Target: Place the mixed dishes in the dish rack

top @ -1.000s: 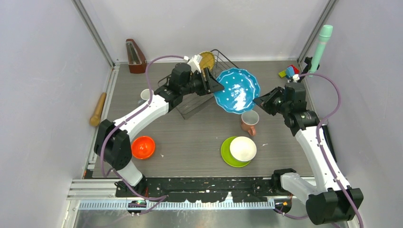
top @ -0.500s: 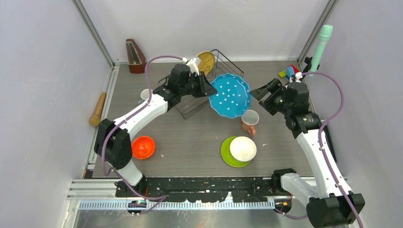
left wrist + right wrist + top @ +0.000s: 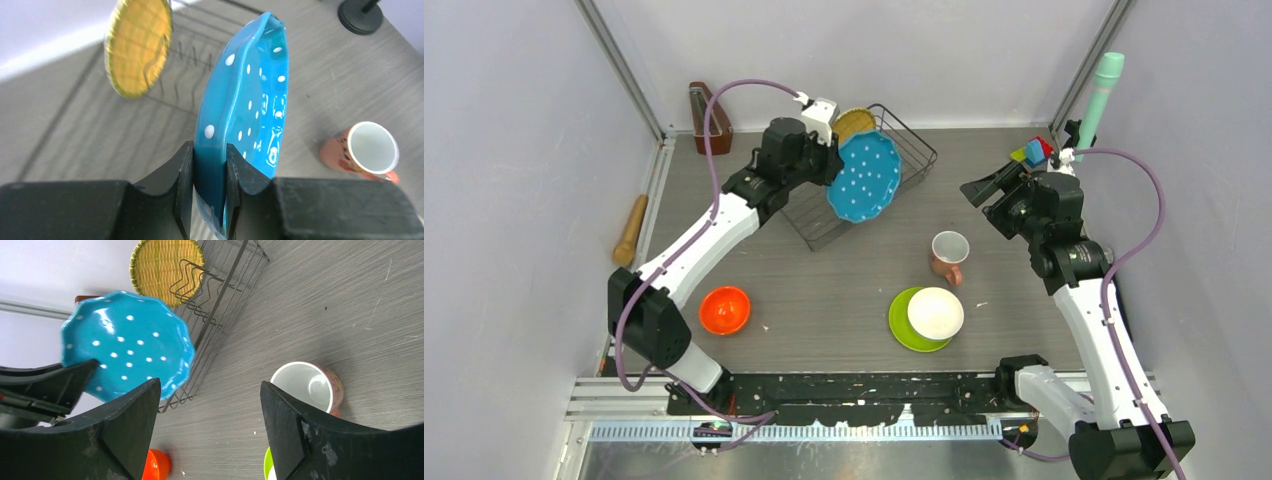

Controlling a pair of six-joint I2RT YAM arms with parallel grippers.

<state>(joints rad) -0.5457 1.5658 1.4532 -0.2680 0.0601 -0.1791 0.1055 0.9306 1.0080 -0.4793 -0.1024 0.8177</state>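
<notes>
My left gripper (image 3: 209, 150) is shut on the rim of the teal-blue plate (image 3: 864, 177), holding it on edge over the wire dish rack (image 3: 921, 150). The round yellow woven plate (image 3: 855, 123) stands upright in the rack's far end. My right gripper (image 3: 984, 190) hangs open and empty to the right, apart from the plate. Below it on the table is the salmon-pink mug (image 3: 949, 253), mouth up. The white bowl (image 3: 935, 313) rests on the lime green plate (image 3: 899, 325) near the front. At front left sits the orange bowl (image 3: 725, 309).
A wooden metronome (image 3: 708, 117) stands at the back left. A wooden roller (image 3: 631, 228) lies by the left wall. Coloured toy blocks (image 3: 1031, 152) and a tall green cylinder (image 3: 1102, 95) are at the back right corner.
The right gripper let go of the teal-blue plate, opened wide and stayed about where it was. The left arm carried the plate left and back, over the rack.
</notes>
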